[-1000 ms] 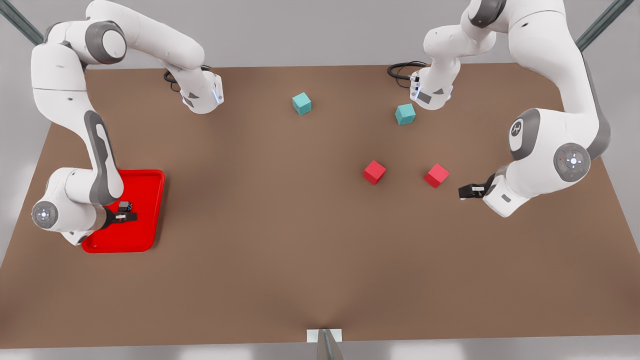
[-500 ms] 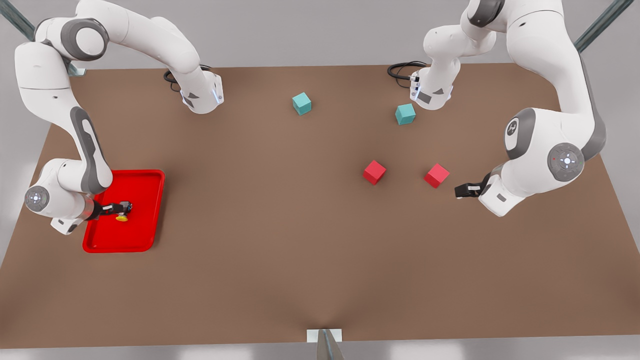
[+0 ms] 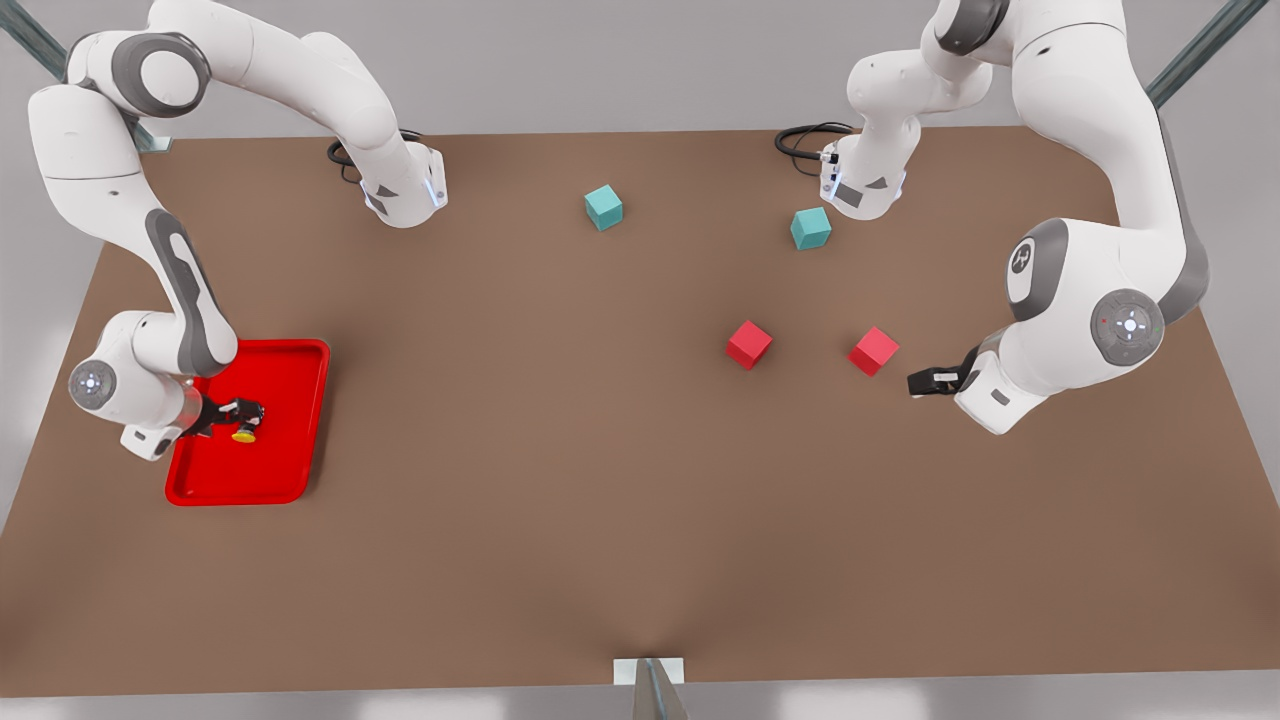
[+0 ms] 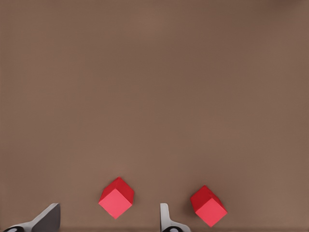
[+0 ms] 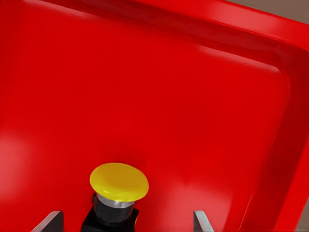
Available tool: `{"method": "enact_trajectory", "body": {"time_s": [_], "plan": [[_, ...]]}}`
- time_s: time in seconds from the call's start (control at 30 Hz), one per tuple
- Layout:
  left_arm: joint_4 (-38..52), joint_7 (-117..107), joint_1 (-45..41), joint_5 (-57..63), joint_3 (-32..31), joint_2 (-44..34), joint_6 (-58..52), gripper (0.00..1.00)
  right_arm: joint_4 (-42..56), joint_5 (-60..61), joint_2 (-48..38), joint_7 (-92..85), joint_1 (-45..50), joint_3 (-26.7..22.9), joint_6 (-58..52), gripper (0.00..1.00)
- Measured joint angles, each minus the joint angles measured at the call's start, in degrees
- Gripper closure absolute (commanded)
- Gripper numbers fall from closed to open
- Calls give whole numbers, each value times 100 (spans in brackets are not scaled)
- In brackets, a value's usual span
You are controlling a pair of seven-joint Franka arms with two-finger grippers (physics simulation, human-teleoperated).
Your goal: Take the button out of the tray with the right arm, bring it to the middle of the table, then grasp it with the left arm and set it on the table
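Right gripper over the button in the tray; left arm waiting by the red cubes.

The red tray [image 3: 290,420] lies near the table's [image 3: 560,480] edge on the front view's left. In it sits the push button [image 3: 244,433], yellow cap showing, towards the tray's middle. The right gripper [image 3: 240,412] is at the button with fingers [image 5: 48,221] apart on either side of it, not clamped on it. Towards the table's opposite edge the left gripper [image 3: 920,381] waits with jaws apart, near one red cube [image 3: 873,350]; the other red cube [image 3: 748,344] lies nearer the table's middle. Two teal cubes [image 3: 603,207] [image 3: 810,228] rest by the far edge.
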Motion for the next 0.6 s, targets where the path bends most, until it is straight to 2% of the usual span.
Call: {"method": "enact_trajectory", "body": {"time_s": [0.23,0.6], "plan": [[-10,-18,8,3,2,-5,-5,0,-335,-1,-20,225,-307,231,194,0],[-2,-34,1,8,3,12,-28,0,-548,-20,5,635,-373,238,416,0]]}}
